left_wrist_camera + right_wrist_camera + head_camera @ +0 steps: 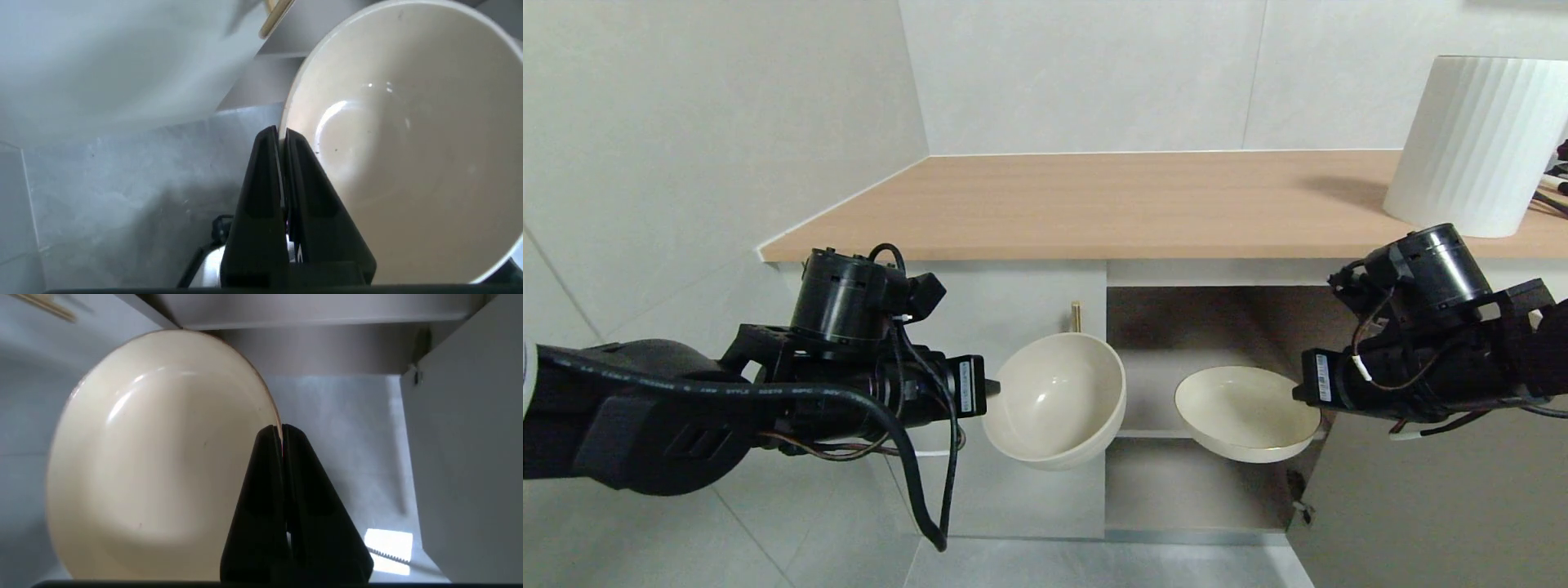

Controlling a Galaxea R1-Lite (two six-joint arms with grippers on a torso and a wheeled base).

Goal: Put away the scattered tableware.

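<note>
While both arms hang before the open cabinet under the wooden countertop, each of the 2 grippers is clamped on a rim. The left gripper pinches the deep cream ceramic bowl, tipped on edge in front of the closed door. The right gripper pinches the shallow cream ceramic dish, nearly level and facing the opening near the inner shelf. The right arm is therefore judged better placed to enter first.
</note>
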